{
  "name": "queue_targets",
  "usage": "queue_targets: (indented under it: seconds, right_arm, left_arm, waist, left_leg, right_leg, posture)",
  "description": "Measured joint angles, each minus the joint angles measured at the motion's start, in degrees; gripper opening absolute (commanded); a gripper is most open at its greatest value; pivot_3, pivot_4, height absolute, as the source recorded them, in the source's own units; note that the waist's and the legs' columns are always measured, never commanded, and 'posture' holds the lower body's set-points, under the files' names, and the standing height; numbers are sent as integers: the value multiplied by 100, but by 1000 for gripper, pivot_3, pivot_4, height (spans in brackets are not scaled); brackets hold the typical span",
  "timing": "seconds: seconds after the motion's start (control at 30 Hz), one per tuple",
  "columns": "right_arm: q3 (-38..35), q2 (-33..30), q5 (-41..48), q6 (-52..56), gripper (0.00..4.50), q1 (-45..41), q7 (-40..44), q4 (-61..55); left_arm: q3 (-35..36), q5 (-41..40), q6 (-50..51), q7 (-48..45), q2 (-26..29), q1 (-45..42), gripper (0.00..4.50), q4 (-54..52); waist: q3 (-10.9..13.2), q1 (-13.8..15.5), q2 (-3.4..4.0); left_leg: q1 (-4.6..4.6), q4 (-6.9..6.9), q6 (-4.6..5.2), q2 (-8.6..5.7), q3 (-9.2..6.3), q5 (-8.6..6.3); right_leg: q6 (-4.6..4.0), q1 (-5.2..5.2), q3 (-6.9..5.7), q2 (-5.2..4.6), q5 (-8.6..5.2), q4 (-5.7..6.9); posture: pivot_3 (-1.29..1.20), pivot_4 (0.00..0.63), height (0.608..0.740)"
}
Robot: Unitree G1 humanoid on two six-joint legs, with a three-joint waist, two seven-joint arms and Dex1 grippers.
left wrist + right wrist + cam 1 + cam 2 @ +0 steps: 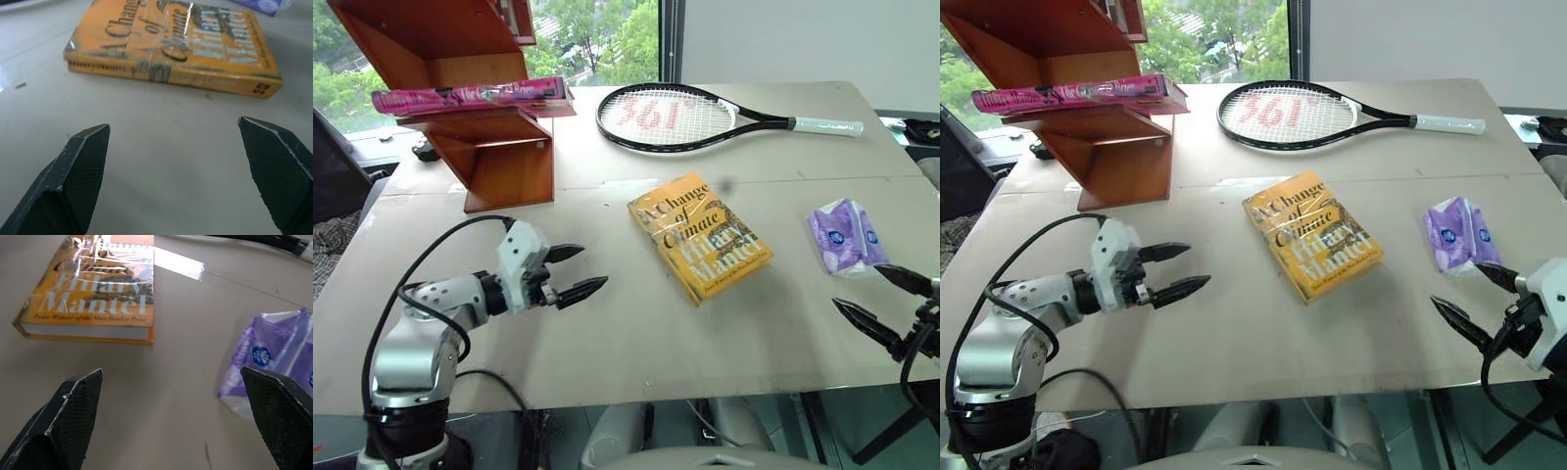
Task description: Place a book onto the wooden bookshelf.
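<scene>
The magenta-pink book (470,97) lies flat on a shelf of the reddish-brown wooden bookshelf (504,162) at the table's far left, its long side facing me. My left gripper (592,267) hovers low over the table in front of the bookshelf, open and empty, well apart from the book. Its black fingers (83,166) point toward the yellow book. My right gripper (857,286) is at the table's near right edge, also open and empty, just in front of the purple pack.
A yellow-orange "A Change of Climate" book (700,235) lies mid-table. A black tennis racket (671,117) rests at the back. A purple tissue pack (847,235) sits on the right. The cardboard-covered table (636,343) has bare room between the grippers.
</scene>
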Motion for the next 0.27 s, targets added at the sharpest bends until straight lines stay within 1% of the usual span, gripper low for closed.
queue_targets:
  seconds: [0.13,0.27]
  right_arm:
    - [37,223,-373,-266,4500,141,17,135]
    - [90,310,-556,-376,4500,154,82,274]
  left_arm:
    - [-25,-63,-267,15,1,194,4316,145]
    - [-138,-106,-358,63,2,223,4316,186]
  waist:
    - [-1,3,2]
    - [-2,4,3]
  left_leg:
    - [0,-2,0,1,-4,0]
    - [-3,-2,0,1,-6,0]
  right_leg:
    - [0,5,-6,2,0,-14]
    - [0,4,-7,2,1,-20]
  posture:
    - [0,150,740]
    - [0,150,740]
